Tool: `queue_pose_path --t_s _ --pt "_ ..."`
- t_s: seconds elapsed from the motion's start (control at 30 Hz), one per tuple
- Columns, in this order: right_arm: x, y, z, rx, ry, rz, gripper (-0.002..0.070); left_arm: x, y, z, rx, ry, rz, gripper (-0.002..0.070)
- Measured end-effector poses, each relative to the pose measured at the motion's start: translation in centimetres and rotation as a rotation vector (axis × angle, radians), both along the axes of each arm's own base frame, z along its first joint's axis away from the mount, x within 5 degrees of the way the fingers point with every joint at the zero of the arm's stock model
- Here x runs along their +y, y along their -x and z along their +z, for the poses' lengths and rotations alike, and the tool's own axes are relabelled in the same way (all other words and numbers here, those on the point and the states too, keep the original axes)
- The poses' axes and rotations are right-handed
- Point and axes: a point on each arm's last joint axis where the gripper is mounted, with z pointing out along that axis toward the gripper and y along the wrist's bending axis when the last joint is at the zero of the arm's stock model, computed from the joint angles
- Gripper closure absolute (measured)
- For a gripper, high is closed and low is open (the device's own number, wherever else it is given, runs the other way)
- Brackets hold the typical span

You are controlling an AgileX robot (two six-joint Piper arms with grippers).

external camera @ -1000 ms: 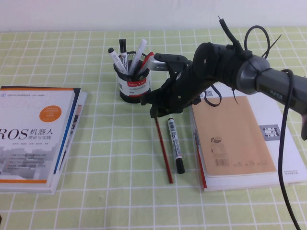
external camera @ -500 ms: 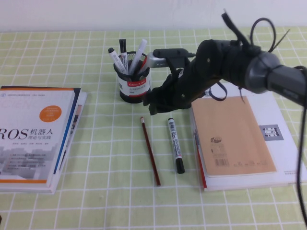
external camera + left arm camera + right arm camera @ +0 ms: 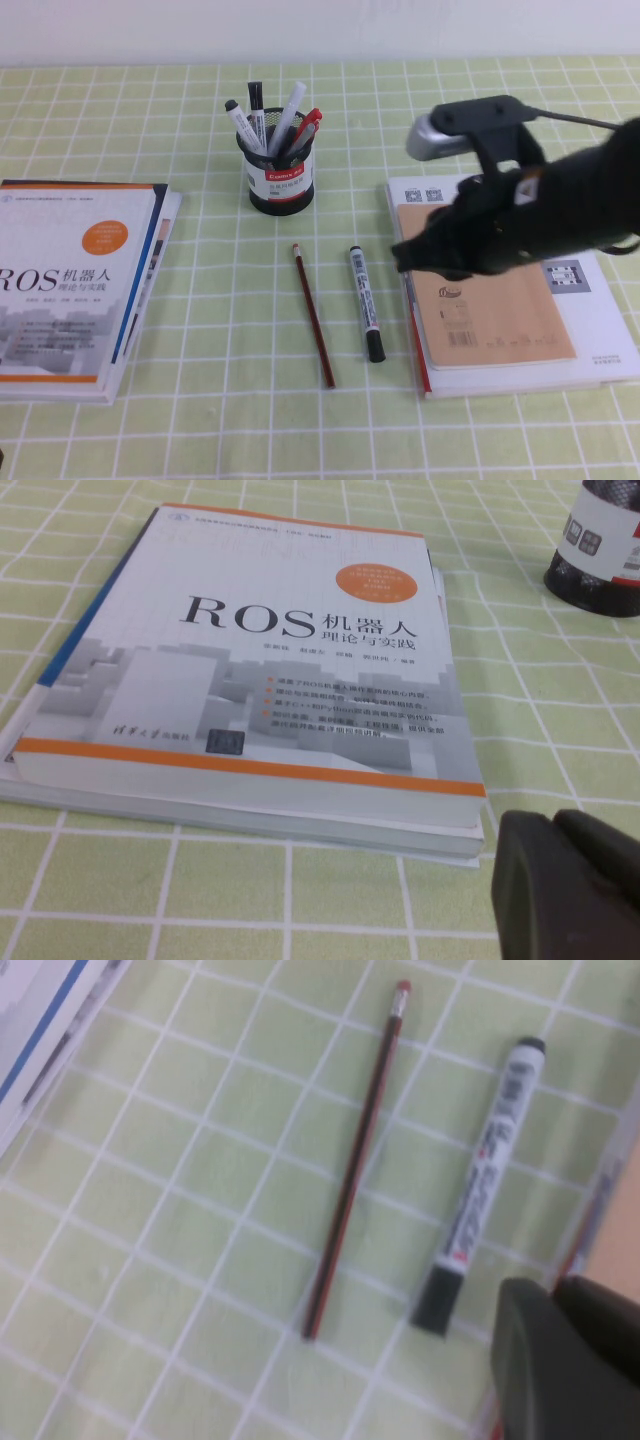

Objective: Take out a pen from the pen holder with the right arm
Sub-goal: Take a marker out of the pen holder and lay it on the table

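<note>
The pencil (image 3: 313, 315) now lies in front of the pen holder (image 3: 280, 180), so the job looks done. The right gripper (image 3: 405, 256), clenched and empty, has backed away from the holder. The left gripper (image 3: 570, 880) sits far from it, and I cannot tell its grip.

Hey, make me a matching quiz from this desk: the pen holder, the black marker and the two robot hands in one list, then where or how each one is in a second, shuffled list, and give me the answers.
Things
1. pen holder
2. black marker
3. right hand
4. left hand

Places or states
A. beside the ROS book
B. standing upright with pens inside
C. shut, over the tan notebook
D. lying flat between the red pencil and the notebook

Pairs: 1-B, 2-D, 3-C, 4-A
</note>
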Motion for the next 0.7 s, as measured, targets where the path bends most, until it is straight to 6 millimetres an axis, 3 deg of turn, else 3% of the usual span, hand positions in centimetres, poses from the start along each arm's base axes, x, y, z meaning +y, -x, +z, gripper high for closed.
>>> queue_pose_path --t_s 0.37,0.53,0.7 --pt "-5.4 8.0 2.2 -0.105 -0.041 0.009 0.0688 0.0 0.0 0.0 0.000 0.000 0.000 0.0683" --pt "-7.8 11.8 2.2 -0.111 -0.032 0.030 0.0688 0.0 0.0 0.0 0.000 0.000 0.000 0.0683" --pt "-9.4 14.1 1.7 -0.101 0.020 0.056 0.0688 0.0 0.0 0.0 0.000 0.000 0.000 0.0683"
